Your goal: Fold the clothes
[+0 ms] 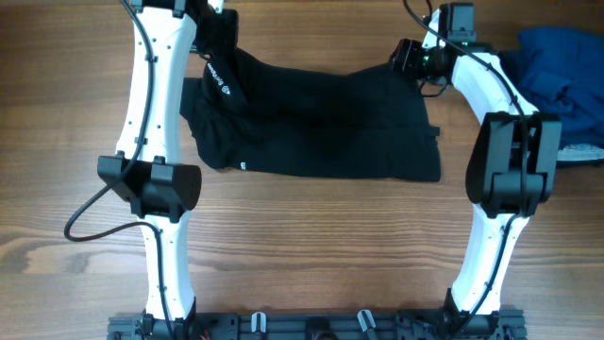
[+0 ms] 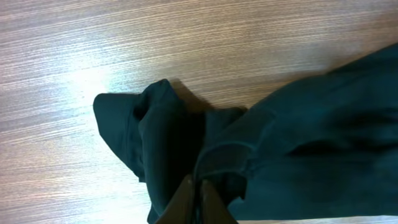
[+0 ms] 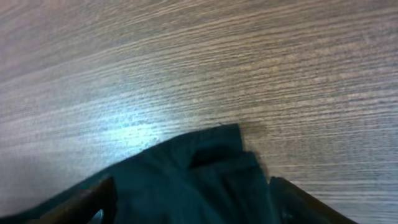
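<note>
The wooden tabletop (image 1: 311, 246) carries the black garment (image 1: 321, 132), spread mostly flat across its far middle. At the far right, apart from it, sits a heap of blue garments (image 1: 557, 66), seemingly set aside. The left gripper (image 1: 215, 33) is at the garment's far left corner. In its wrist view the fingers (image 2: 185, 202) are pinched together on a bunched fold, raising that part off the wood, probably to carry it over for a fold. The right gripper (image 1: 412, 59) hovers at the far right corner, its fingers (image 3: 93, 196) spread wide either side of the fabric's corner, likely lined up to pinch it. A small white logo (image 1: 223, 85) shows on the raised left portion.
</note>
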Robot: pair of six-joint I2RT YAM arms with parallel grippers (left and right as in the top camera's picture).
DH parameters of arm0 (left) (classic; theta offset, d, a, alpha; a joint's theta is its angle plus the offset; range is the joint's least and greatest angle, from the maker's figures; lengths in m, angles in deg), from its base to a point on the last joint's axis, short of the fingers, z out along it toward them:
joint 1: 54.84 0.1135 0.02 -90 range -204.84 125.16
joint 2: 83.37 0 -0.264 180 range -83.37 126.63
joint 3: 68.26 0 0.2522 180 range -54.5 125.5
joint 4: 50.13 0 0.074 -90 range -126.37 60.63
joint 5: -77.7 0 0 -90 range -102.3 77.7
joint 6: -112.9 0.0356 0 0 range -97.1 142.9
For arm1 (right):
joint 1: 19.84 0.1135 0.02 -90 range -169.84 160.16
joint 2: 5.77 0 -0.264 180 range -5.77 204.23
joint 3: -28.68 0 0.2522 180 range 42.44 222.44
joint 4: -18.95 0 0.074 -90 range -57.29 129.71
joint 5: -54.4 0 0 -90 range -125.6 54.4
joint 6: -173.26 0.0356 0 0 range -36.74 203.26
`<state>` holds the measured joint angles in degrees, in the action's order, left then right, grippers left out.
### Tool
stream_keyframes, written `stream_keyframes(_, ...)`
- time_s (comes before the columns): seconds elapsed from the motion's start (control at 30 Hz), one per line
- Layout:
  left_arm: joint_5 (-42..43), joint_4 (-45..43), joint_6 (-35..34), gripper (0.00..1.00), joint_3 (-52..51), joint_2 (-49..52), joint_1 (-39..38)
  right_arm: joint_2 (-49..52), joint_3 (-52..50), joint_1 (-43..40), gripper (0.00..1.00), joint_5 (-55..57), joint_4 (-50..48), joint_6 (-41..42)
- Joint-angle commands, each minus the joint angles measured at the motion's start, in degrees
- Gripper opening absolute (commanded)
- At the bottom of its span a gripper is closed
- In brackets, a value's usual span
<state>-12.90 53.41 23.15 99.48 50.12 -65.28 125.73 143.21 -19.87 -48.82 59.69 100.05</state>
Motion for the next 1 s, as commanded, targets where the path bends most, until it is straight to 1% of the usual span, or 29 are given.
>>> stream_keyframes(0.0, -0.5, -0.5, -0.7, 0.04, -0.1, 0.5, -0.2, 2.9, 0.8, 1.3, 0.77, 2.4, -2.0, 3.3)
stream_keyframes(0.2, -0.5, -0.6, -0.7, 0.04, -0.1, 0.5, -0.2, 5.2, 0.8, 2.5, 0.73, 3.3, -6.9, 2.7)
stream_keyframes(0.33, -0.5, -0.5, -0.7, 0.04, -0.1, 0.5, -0.2, 6.7, 0.8, 2.8, 0.64, 4.2, -9.2, 2.5)
stream_keyframes(0.47, -0.5, -0.5, -0.7, 0.04, -0.1, 0.5, -0.4, 7.5, 0.8, 2.8, 0.58, 6.1, -9.9, 2.4)
stream_keyframes(0.6, -0.5, -0.6, -0.7, 0.04, -0.1, 0.5, -0.4, 7.7, 0.8, 2.8, 0.46, 7.0, -10.0, 1.1)
stream_keyframes(0.67, -0.5, -0.6, -0.7, 0.04, -0.1, 0.5, -0.4, 7.7, 0.8, 2.8, 0.38, 7.3, -10.3, 1.1)
stream_keyframes(0.73, -0.5, -0.8, -0.7, 0.04, -0.1, 0.5, -0.4, 7.7, 0.8, 2.8, 0.25, 7.3, -10.9, 0.3)
stream_keyframes(0.77, -0.5, -0.8, -0.7, 0.04, -0.1, 0.5, -0.4, 7.7, 0.9, 2.8, 0.17, 7.3, -11.1, -0.3)
stream_keyframes(0.83, -0.5, -1.0, -0.7, 0.04, -0.1, 0.5, -0.4, 7.6, 0.9, 2.7, 0.04, 7.5, -11.1, -0.4)
stream_keyframes(0.97, -0.6, -1.7, -0.7, 0.04, -0.1, 0.5, -0.4, 7.3, 0.9, 2.0, 0.04, 7.5, -10.9, -0.3)
